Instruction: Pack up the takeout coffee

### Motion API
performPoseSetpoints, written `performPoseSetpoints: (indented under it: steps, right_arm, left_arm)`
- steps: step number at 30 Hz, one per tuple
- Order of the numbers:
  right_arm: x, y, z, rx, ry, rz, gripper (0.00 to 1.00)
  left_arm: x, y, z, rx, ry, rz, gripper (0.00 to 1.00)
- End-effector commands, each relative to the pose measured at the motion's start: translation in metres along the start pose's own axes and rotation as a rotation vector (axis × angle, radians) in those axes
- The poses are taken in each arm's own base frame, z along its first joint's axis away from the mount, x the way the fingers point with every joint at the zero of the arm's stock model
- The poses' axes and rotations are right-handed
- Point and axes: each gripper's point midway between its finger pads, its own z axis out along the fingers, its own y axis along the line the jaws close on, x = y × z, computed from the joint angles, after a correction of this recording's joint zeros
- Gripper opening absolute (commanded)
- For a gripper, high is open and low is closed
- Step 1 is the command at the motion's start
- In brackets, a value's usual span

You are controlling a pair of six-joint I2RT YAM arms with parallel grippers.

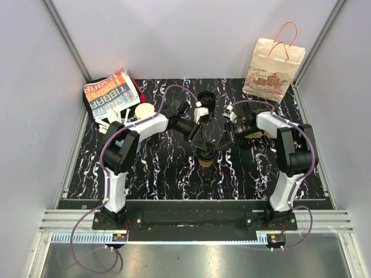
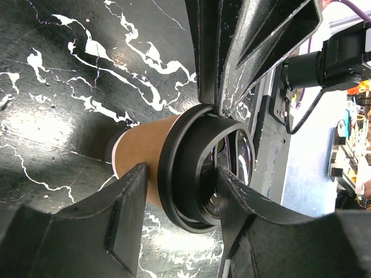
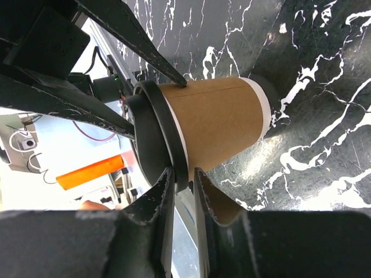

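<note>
The takeout coffee is a brown paper cup with a black lid, standing on the black marbled table. Both arms meet over it at mid-table. My left gripper is closed on the lid. One finger rests by the cup's wall under the rim, and the other lies across the lid's top. My right gripper comes from the other side, shut on the lid's rim. Its fingers also show in the left wrist view.
A printed paper bag with orange handles stands at the back right. At the back left lie a stack of printed packets, a stack of lidless cups and a blue cup with white sticks. A black round item sits behind the grippers.
</note>
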Motion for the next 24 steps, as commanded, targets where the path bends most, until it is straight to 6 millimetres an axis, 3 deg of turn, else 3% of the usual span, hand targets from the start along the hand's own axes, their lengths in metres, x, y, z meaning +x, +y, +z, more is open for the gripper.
performPoseSetpoints:
  steps: [1,7,10,13,18,20,24]
  right_arm:
    - [0.005,-0.058,0.008,0.248,0.012,-0.013,0.22]
    - [0.012,-0.075,0.012,0.329,0.037,0.005,0.21]
    - [0.011,-0.075,0.013,0.334,0.038,0.0,0.22]
    - [-0.002,-0.059,0.004,0.324,0.001,-0.046,0.25]
    - [-0.032,-0.005,-0.026,0.237,-0.114,-0.174,0.36]
    - [-0.033,0.016,-0.034,0.184,-0.136,-0.206,0.43]
    - [-0.019,0.027,-0.033,0.125,-0.12,-0.226,0.52]
  left_arm:
    - [0.02,0.03,0.016,-0.127,0.071,0.025,0.48]
    - [0.022,0.033,0.019,-0.139,0.09,0.027,0.47]
    - [0.022,0.033,0.02,-0.138,0.093,0.027,0.46]
    - [0.022,0.032,0.02,-0.137,0.094,0.023,0.46]
    - [0.023,0.033,0.021,-0.137,0.097,0.018,0.45]
    - [0.022,0.033,0.021,-0.137,0.096,0.016,0.45]
    - [0.021,0.033,0.021,-0.135,0.094,0.015,0.45]
